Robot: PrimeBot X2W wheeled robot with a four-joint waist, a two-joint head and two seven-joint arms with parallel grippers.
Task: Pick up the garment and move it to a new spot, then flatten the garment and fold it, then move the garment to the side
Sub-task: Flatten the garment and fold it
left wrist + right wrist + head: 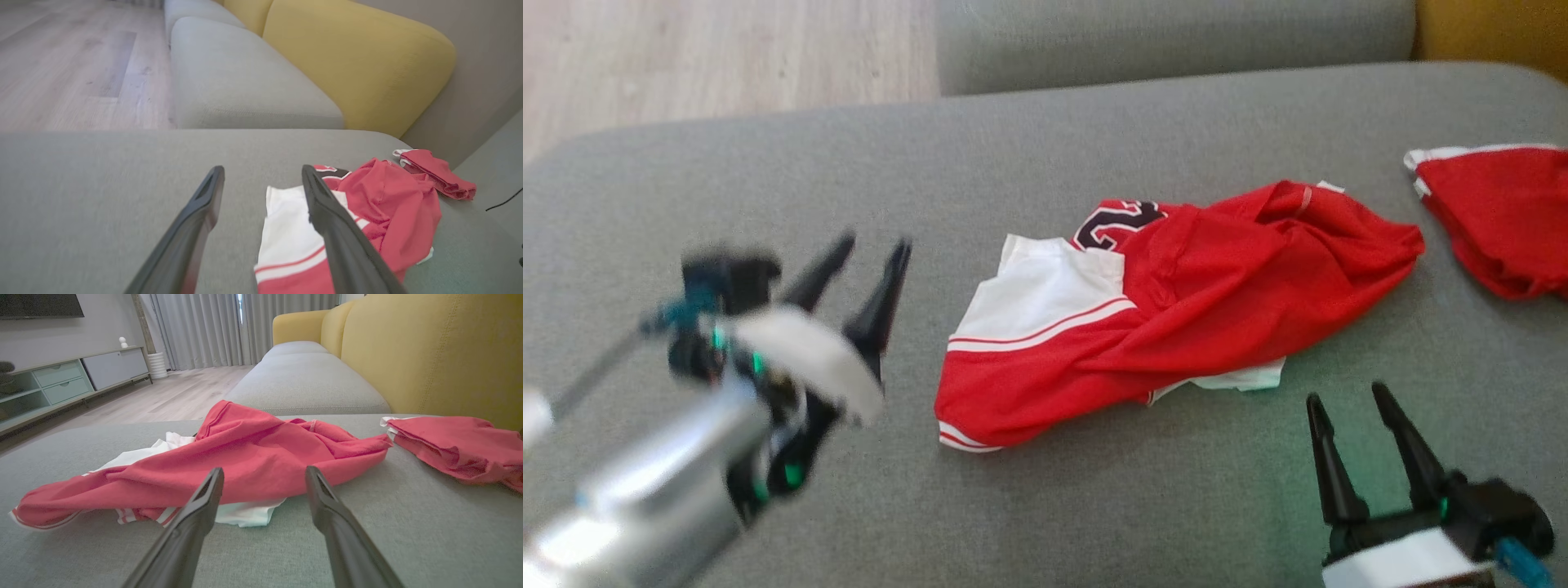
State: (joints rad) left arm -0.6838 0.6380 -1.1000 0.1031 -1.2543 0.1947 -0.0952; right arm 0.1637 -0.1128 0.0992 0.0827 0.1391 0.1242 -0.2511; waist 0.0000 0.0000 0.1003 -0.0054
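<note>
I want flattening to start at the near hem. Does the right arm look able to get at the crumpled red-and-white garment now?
Probably yes. The right pincer stands open just short of the garment, aimed at its near edge, with bare grey cushion between and nothing in the way.

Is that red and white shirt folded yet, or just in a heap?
In a heap. The shirt lies bunched and creased on the grey cushion, white panels poking out, neither flat nor folded.
</note>
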